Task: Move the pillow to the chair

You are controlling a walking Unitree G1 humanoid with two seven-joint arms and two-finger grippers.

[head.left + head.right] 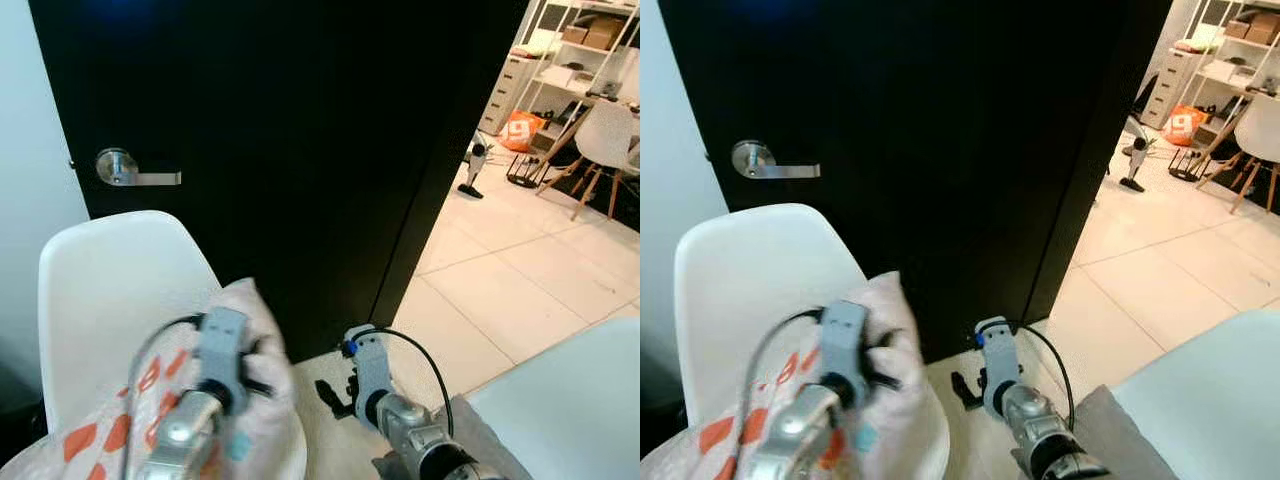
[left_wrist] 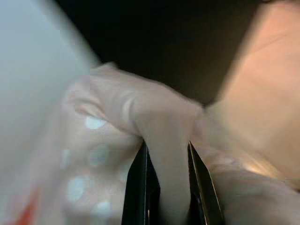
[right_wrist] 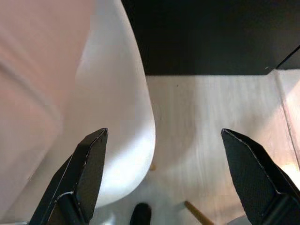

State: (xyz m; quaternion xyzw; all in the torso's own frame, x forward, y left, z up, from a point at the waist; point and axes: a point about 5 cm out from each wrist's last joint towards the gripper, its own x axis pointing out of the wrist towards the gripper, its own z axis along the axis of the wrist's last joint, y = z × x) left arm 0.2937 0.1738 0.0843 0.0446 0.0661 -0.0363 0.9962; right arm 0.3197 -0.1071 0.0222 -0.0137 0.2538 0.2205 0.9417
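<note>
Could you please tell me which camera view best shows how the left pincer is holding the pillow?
The left wrist view: the left pincer is shut on a fold of the pillow, fabric bunched between its fingers. Both eye views show the pillow held over the white chair, the arm covering the grasp. The right wrist view shows its pink edge.

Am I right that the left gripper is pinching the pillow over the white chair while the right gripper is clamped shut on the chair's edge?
Not quite. The left gripper does pinch the pillow over the white chair, but the right gripper is open, its fingers spread wide and holding nothing, hovering over the chair's edge and floor. The right wrist view shows this.
</note>
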